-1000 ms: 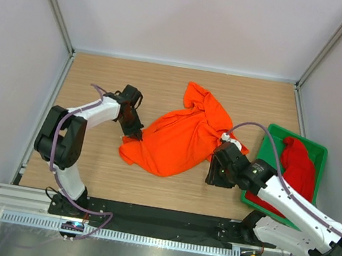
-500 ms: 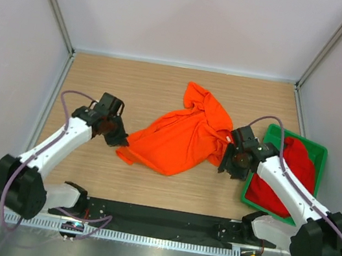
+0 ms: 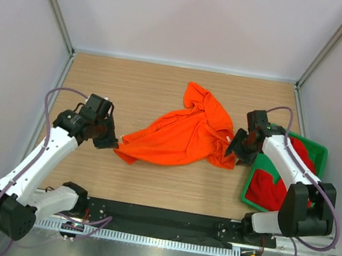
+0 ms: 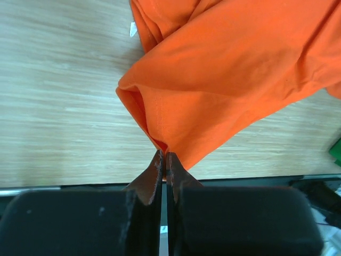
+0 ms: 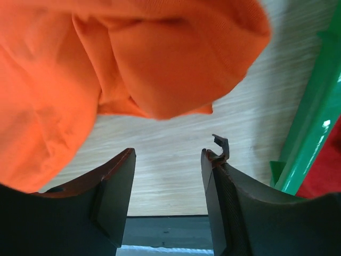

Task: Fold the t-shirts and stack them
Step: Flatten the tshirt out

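Though unclear overhead, orange t-shirt (image 4: 229, 80) pinched.

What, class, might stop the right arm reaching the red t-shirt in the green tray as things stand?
Probably nothing, so likely yes: the right end effector is open and empty, just beside the green tray, and the red t-shirt lies uncovered inside. The arm's own forearm crosses above it, though.

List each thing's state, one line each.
Bright orange cotton t-shirt: unfolded, crumpled on the table.
Green plastic tray: loaded, at the table's right side.
Deep red t-shirt: bunched inside the tray.
Left gripper: shut on the orange shirt's edge.
Right gripper: open, empty, beside the orange shirt.
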Controlling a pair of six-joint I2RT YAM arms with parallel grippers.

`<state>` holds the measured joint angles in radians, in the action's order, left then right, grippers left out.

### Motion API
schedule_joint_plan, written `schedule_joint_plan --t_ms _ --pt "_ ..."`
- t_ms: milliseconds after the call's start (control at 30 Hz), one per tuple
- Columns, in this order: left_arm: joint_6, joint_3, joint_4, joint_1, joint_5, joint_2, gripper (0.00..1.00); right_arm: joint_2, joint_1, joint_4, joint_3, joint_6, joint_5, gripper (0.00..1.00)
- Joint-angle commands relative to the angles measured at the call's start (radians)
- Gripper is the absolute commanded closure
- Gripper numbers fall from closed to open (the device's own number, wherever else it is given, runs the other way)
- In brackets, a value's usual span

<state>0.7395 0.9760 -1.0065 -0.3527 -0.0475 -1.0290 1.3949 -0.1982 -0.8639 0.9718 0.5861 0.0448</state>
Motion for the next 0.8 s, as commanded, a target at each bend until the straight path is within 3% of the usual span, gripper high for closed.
schedule_joint_plan --t_ms 0,267,433,767 --pt "-0.139 0.055 -0.035 -0.003 0.015 -0.035 1.0 0.001 0.092 0.058 0.054 0.029 0.099 0.4" --pt "-0.276 0.064 0.045 -0.002 0.029 -0.043 1.0 0.09 0.226 0.049 0.113 0.029 0.109 0.38" --pt "-0.321 0.115 -0.007 0.026 0.23 -0.031 1.0 0.139 0.23 0.026 0.094 0.006 0.113 0.39" --pt "-0.325 0.168 0.008 0.069 0.285 -0.115 1.0 0.326 0.229 0.066 0.168 -0.015 0.188 0.43"
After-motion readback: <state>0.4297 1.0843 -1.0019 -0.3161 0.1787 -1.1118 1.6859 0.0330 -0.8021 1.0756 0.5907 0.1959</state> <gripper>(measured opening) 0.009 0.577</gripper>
